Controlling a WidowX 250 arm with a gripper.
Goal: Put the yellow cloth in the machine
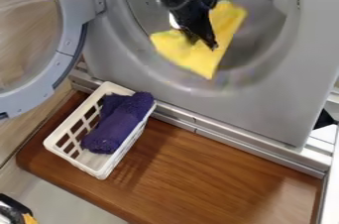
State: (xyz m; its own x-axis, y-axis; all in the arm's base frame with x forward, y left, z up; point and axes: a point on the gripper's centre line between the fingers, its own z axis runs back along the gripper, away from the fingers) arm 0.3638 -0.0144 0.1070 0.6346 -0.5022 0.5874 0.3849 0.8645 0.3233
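The black gripper (203, 44) hangs down from the top edge, in front of the machine's round opening. Its fingertips lie against the yellow cloth (202, 62), which spreads out below and to both sides of them. The cloth's lower corner hangs over the lower part of the opening's rim. The fingers hold the cloth. The grey machine (242, 111) stands with its round door (63, 49) swung open to the left.
A white basket (63, 156) with a rolled purple cloth (119, 124) in it stands on the wooden board (205, 168) below the machine. A metal ledge (258, 151) runs along the machine's foot. Part of a black and orange object lies at the lower left corner.
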